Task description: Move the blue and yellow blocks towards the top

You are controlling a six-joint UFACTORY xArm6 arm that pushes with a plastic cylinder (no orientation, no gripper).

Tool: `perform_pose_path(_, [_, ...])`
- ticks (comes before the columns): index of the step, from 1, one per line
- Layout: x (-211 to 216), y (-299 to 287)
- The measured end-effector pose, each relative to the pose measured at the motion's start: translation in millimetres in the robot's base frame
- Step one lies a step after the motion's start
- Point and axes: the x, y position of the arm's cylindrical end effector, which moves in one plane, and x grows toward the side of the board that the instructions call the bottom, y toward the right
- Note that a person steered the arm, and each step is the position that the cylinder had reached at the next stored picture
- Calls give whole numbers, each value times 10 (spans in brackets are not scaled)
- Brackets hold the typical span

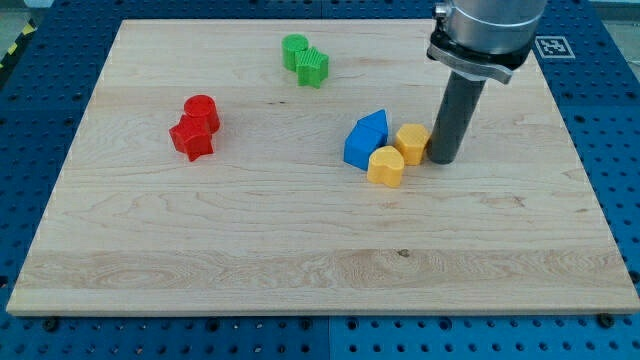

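Observation:
Two blue blocks sit together right of the board's centre: a house-shaped one [373, 127] and a cube-like one [357, 148] at its lower left. Two yellow blocks lie next to them: a hexagonal one [412, 142] and a rounded one [386, 166] below it, touching the blue cluster. My tip [442, 158] stands on the board just right of the hexagonal yellow block, touching or nearly touching it.
Two green blocks [304, 60] sit near the view's top, left of centre. Two red blocks [195, 127] sit at the view's left. The wooden board [300, 250] lies on a blue perforated table [620, 150].

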Motion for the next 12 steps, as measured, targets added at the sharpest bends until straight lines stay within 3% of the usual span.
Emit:
perform_pose_path(1, [73,-44])
perform_pose_path(2, [570,-32])
perform_pose_path(3, [665,-270])
perform_pose_path(4, [560,-672])
perform_pose_path(9, [362,-696])
perform_pose_path(12, [175,-1110])
